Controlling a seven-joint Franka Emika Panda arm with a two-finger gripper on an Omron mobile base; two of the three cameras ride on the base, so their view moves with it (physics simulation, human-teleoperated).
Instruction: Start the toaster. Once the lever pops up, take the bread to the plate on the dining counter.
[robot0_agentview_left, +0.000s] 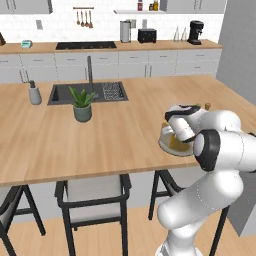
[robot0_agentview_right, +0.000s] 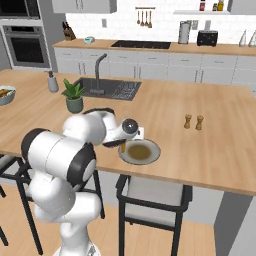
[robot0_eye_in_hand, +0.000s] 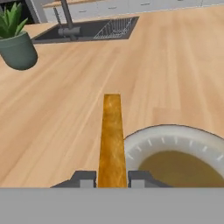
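- Gripper (robot0_eye_in_hand: 112, 178) sits nearest in our hand view, its two fingers pressed against both faces of the bread (robot0_eye_in_hand: 112, 140), so we read it as clamped on the slice, held edge-on.
- Bread hangs just beside the near-left rim of the plate (robot0_eye_in_hand: 175, 136), not over its middle; we can't tell if the slice touches the rim.
- Risk as we judge it: letting go here could drop the slice on its edge so it tips onto the dining counter (robot0_eye_in_hand: 166, 70) or ends up leaning on the rim, half off.
- Second risk: moving sideways at this height could knock the rim and slide the plate, which sits close to the counter's near edge in the right base view (robot0_agentview_right: 139, 151).
- Plate centre looks brownish and flat; we see nothing lying on it.
- Further back, a potted plant (robot0_agentview_left: 82, 104) holds green leaves in a grey pot.
- Sink (robot0_agentview_left: 87, 93) beyond it has a drying rack in its right half; the rest looks bare.
- Bowl (robot0_agentview_right: 5, 95) at the far left holds something tan, too small to name.
- Toaster (robot0_agentview_left: 147, 35) stands on the back counter, well apart from us.
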